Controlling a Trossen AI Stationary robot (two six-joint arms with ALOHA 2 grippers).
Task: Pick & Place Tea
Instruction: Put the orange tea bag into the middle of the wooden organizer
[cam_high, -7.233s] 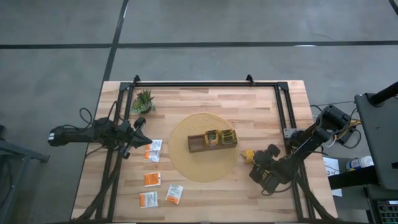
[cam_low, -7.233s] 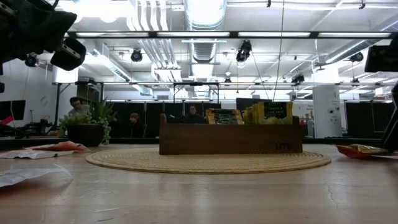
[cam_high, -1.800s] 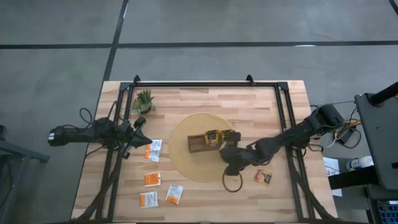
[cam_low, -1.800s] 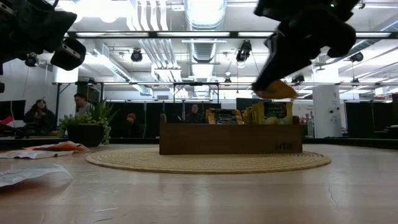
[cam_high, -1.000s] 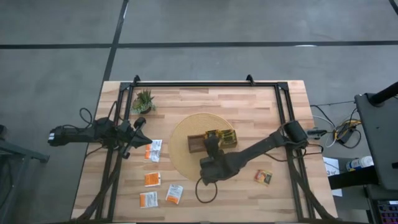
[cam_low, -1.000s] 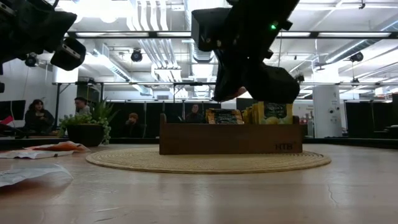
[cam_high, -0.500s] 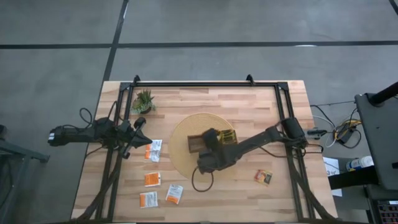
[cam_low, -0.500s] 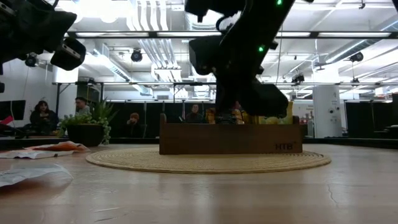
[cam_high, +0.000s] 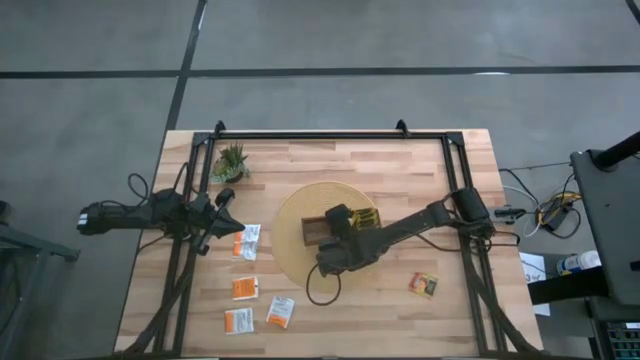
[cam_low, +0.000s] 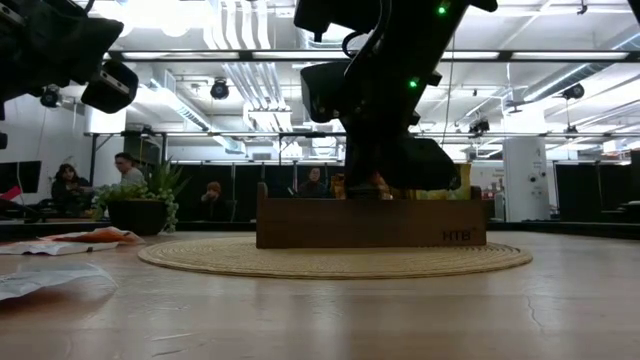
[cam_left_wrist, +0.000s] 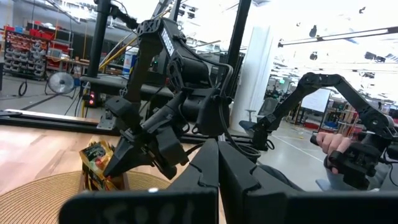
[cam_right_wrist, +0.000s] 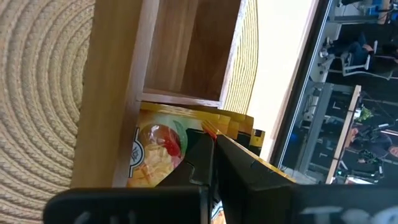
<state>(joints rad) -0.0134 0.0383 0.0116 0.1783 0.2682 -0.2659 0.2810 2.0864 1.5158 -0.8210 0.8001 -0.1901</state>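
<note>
A dark brown divided tray (cam_high: 313, 232) sits on a round woven mat (cam_high: 290, 255) at mid-table. Yellow-green and orange tea sachets (cam_high: 366, 218) stand on edge in its right compartments, and the compartment (cam_right_wrist: 193, 50) beside them holds nothing. My right gripper (cam_right_wrist: 211, 138) reaches over the tray from the near right (cam_high: 338, 222), shut on an orange-edged sachet (cam_right_wrist: 163, 155) among those in the tray. More sachets lie flat on the table at left (cam_high: 248, 241) and near left (cam_high: 245, 288), and one lies at right (cam_high: 424, 285). My left gripper (cam_left_wrist: 217, 155) waits shut at the table's left edge (cam_high: 228, 212). My right gripper pinches the sachet's upper edge (cam_right_wrist: 206, 129) between its two fingertips. The fingers slant down from the table's near side. The sachet stands upright in the tray's compartment against the other sachets; the tray wall (cam_right_wrist: 106, 93) hides its lower part.
A small spiky potted plant (cam_high: 231, 161) stands at the far left corner. A black frame (cam_high: 330, 135) runs along the table's far, left and right sides. Two further sachets (cam_high: 280, 312) (cam_high: 238, 321) lie near the front edge. People show in the room beyond.
My right gripper, still shut on the sachet, has moved toward the far edge and down over the tray. The sachet, which hung above the tray's top a second ago, now stands among the sachets in the tray.
</note>
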